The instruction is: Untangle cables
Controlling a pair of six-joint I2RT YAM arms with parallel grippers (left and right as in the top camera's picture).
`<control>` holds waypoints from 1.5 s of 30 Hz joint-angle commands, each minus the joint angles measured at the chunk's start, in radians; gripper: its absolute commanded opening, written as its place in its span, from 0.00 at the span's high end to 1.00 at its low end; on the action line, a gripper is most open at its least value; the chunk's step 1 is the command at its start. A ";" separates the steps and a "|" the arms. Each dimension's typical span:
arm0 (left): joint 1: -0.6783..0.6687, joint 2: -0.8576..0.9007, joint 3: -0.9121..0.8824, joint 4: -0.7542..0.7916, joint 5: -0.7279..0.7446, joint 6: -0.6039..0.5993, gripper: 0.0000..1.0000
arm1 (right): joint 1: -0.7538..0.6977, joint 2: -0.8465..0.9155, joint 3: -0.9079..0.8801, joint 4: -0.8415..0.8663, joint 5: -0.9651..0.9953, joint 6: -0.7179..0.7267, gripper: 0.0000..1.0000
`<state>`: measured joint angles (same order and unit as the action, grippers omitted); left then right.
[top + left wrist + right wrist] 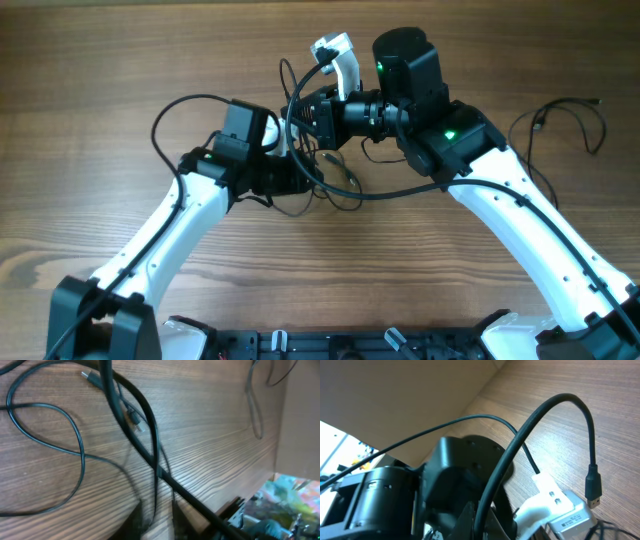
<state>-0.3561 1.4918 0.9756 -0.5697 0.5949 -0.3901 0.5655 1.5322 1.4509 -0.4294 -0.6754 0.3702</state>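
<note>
A tangle of thin black cables lies at the table's middle, between both grippers. My left gripper is well above the tangle. In the left wrist view its fingers stand slightly apart with a thin cord running between them. Loose loops and small plugs lie beyond. My right gripper is shut on a thin black cable. That cable arcs up from the fingers and ends in a USB plug.
A white block is part of my left gripper and shows in the right wrist view. Another thin black cable lies apart at the far right. The two arms are close together. Wooden table all round.
</note>
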 commanded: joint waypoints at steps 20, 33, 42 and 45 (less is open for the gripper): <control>0.755 0.025 0.006 -0.312 -0.221 0.068 0.96 | -0.757 -0.018 0.019 -0.642 0.696 0.127 0.96; 1.019 0.025 0.006 -0.340 -0.001 0.068 0.96 | -0.828 -0.018 0.019 -0.657 0.502 0.022 0.96; 1.081 0.025 0.006 -0.343 -0.073 0.014 0.96 | -0.879 -0.017 0.006 -0.717 0.958 0.184 0.96; 1.133 0.025 0.006 -0.343 -0.073 -0.006 0.96 | -0.925 -0.017 -0.005 -0.713 0.954 0.220 0.96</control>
<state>0.7174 1.5139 0.9752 -0.9134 0.5442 -0.3580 -0.3111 1.5322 1.4548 -1.1446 0.1638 0.5217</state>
